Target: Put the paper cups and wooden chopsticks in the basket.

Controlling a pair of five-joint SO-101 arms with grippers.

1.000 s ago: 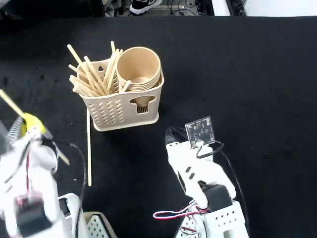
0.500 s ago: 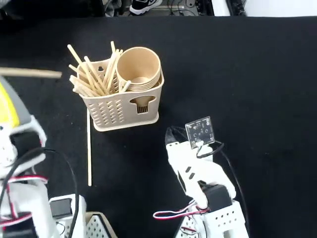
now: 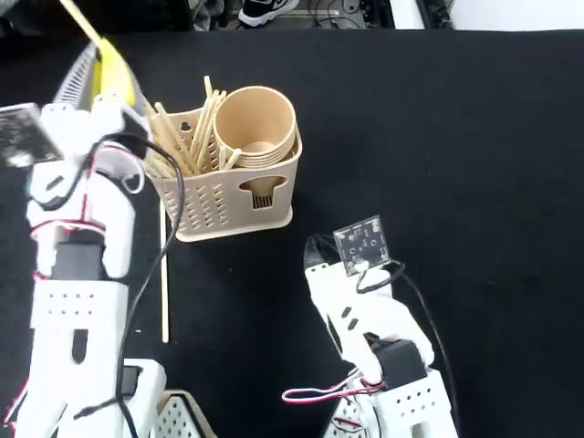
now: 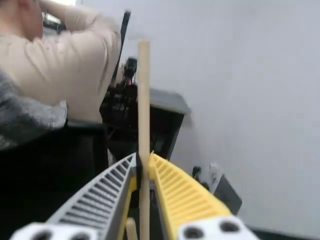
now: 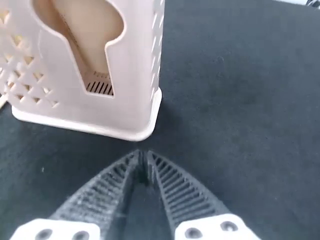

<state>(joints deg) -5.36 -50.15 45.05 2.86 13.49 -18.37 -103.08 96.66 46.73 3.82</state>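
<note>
The left gripper (image 4: 143, 162), pinching a chopstick (image 4: 143, 90), is hovering near the basket (image 3: 219, 203); tilt it tip-down over the sticks (image 3: 178, 146).

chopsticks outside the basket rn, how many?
2. One chopstick clamped in the left gripper; a loose chopstick lying on the table beside the basket. The left arm may hide others.

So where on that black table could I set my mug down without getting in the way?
The widest bare stretch of table runs from the basket and the right arm out to the right edge. The left is crowded: the left arm stands beside the basket, the left gripper holding a chopstick, with a loose chopstick lying alongside.
</note>
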